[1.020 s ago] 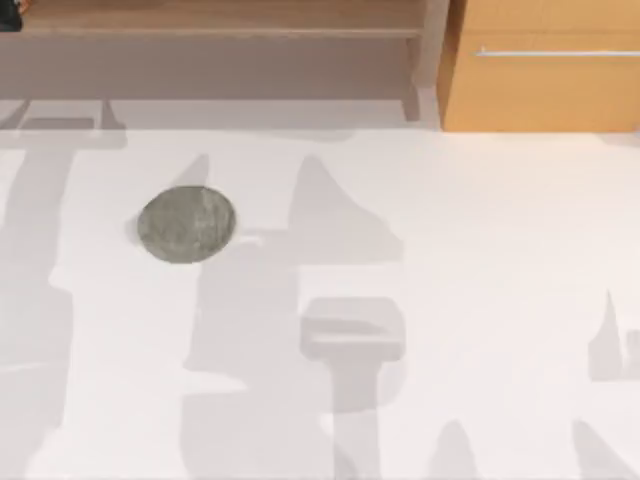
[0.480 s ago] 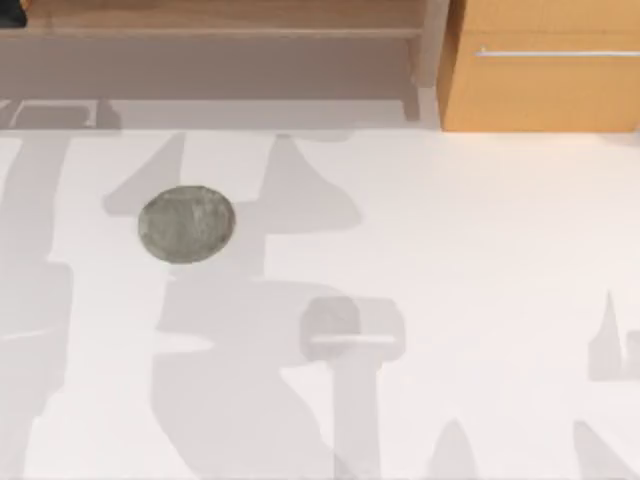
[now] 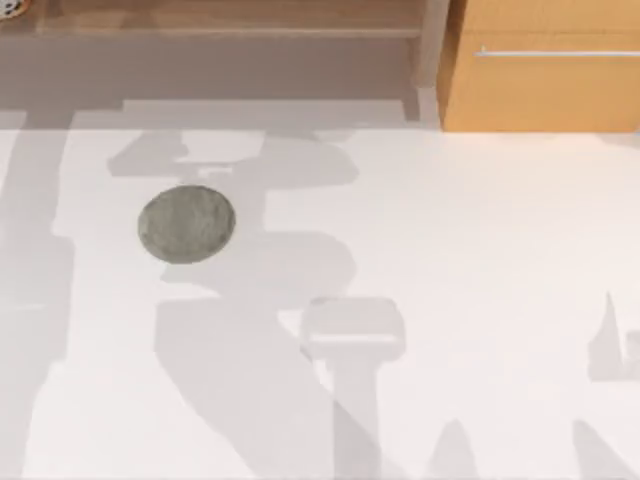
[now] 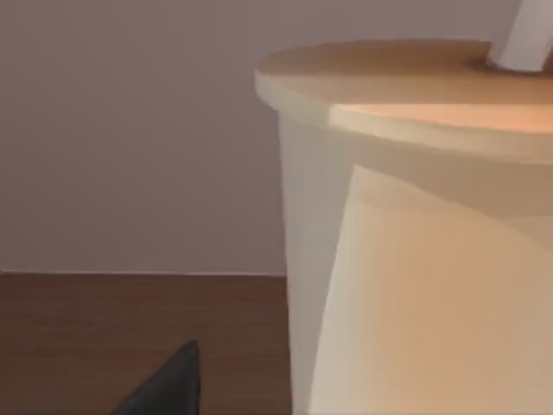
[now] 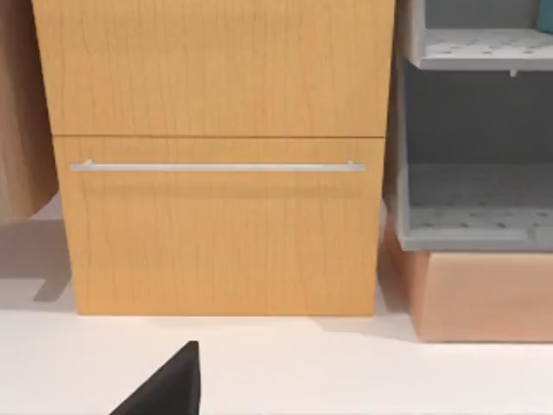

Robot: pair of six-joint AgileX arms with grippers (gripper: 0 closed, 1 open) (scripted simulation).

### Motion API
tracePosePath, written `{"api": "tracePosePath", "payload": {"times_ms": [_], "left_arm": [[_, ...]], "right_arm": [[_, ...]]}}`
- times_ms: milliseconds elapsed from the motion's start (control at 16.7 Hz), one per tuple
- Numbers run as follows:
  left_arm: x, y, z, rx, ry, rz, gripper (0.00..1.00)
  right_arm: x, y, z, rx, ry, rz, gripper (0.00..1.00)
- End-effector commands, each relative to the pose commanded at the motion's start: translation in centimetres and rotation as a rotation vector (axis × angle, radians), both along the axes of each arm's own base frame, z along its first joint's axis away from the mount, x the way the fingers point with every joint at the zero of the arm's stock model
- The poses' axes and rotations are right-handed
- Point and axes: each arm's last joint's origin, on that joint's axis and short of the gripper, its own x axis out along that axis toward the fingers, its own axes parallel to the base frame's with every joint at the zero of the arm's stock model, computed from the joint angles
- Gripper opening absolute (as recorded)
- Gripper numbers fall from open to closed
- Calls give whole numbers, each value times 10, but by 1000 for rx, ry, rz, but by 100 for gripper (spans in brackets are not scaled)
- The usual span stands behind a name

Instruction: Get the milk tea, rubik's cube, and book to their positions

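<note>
One flat round mottled grey disc (image 3: 186, 224) on the white bench (image 3: 480, 260); one tall orange-lidded milk tea cup (image 4: 415, 259), one white straw (image 4: 525, 39), one wooden drawer cabinet (image 5: 216, 156).

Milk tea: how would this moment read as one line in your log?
milk tea: close before left wrist camera, orange lid and white straw visible | grey disc: bare, table's left side | left tool: grip unconfirmed | right arm: facing wooden drawer cabinet

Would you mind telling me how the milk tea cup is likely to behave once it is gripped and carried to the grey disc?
The milk tea looks tall with smooth, tapering walls, so it may slip in a light grip. Its wide orange lid and straw sit high, so it probably tips easily if nudged near the top. The grey disc is flat, so it should stand steady there.
</note>
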Motion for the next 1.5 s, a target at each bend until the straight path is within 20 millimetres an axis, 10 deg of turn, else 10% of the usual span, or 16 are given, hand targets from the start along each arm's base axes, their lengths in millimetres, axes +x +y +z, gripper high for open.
{"api": "tracePosePath", "payload": {"times_ms": [540, 1320, 1500], "left_arm": [[35, -2, -1, 0, 1, 0, 100], [35, -2, -1, 0, 1, 0, 2], [35, -2, -1, 0, 1, 0, 0]], "right_arm": [[0, 0, 0, 0, 0, 0, 100], [0, 0, 0, 0, 0, 0, 100], [0, 0, 0, 0, 0, 0, 100]]}}
